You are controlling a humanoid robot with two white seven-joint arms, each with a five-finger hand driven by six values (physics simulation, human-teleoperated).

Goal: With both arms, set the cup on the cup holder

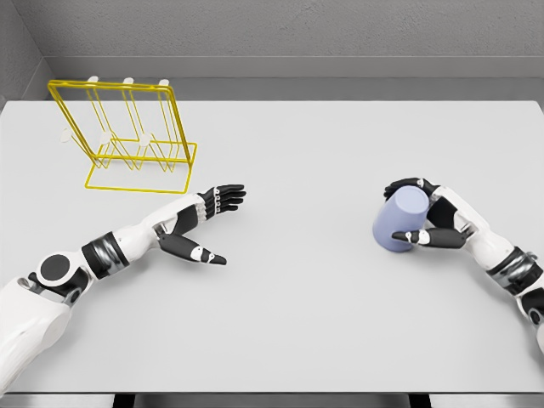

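A lavender cup (400, 221) stands on the white table (297, 314) at the right. My right hand (414, 211) wraps around it, fingers behind its top and thumb across its front. The yellow wire cup holder (127, 136) stands at the table's far left, with upright prongs and a rectangular base. My left hand (214, 225) lies open just right of and in front of the holder's base, fingers stretched toward the middle, thumb pointing right, nothing in it.
A grey wall runs behind the table's far edge. The table's front edge lies along the bottom of the view, with both forearms reaching in from the sides.
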